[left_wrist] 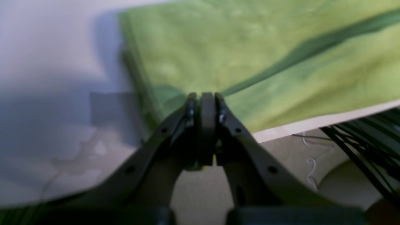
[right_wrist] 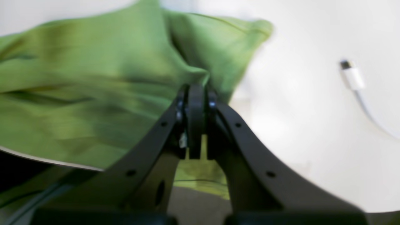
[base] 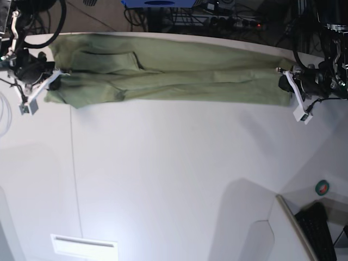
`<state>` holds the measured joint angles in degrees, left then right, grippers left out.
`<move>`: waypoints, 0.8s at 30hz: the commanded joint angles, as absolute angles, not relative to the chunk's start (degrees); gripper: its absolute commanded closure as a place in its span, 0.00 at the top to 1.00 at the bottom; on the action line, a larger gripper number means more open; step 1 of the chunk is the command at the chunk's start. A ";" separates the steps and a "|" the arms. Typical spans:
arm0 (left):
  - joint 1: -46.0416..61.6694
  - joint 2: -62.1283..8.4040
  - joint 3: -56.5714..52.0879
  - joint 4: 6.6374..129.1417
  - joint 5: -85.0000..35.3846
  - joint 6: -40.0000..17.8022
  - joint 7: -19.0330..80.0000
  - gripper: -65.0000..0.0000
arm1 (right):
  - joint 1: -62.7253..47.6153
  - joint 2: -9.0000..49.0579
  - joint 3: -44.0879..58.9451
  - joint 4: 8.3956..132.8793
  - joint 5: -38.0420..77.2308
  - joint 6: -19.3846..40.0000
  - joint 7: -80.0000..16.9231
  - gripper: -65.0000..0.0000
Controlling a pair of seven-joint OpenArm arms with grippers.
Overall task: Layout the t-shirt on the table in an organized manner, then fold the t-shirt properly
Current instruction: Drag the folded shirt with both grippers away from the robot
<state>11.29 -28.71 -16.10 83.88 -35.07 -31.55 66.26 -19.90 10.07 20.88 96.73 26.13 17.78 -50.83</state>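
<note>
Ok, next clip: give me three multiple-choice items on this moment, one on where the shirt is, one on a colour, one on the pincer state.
1. Where does the t-shirt lie on the table?
A. along the far edge
B. at the centre
C. at the near edge

2. What colour is the t-shirt?
A. blue
B. olive-green
C. red

3. What state are the two pincers in?
A. both open, clear of the cloth
B. one open, one shut
C. both shut on the cloth

Answers: 1 A, the base view shows it stretched along the far edge. 2 B, all views show it green. 3 C, the left pincer and right pincer each have jaws together with fabric pinched at the tips.
</note>
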 commanded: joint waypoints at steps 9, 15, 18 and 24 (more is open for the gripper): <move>10.42 -30.02 -16.57 84.53 -33.36 -31.43 65.80 0.00 | -20.88 10.86 21.85 97.10 26.15 17.80 -50.24 0.00; 10.51 -27.74 -16.48 84.53 -25.89 -31.52 65.71 0.00 | -21.58 10.77 21.76 97.10 26.15 17.80 -50.68 0.00; 10.59 -27.65 -16.48 84.53 -25.19 -31.60 65.71 0.00 | -21.58 10.77 21.85 97.71 26.15 17.80 -53.49 0.00; 10.42 -27.74 -16.48 81.10 -25.01 -31.43 65.54 0.00 | -21.58 10.59 21.85 96.57 26.15 17.80 -54.29 0.00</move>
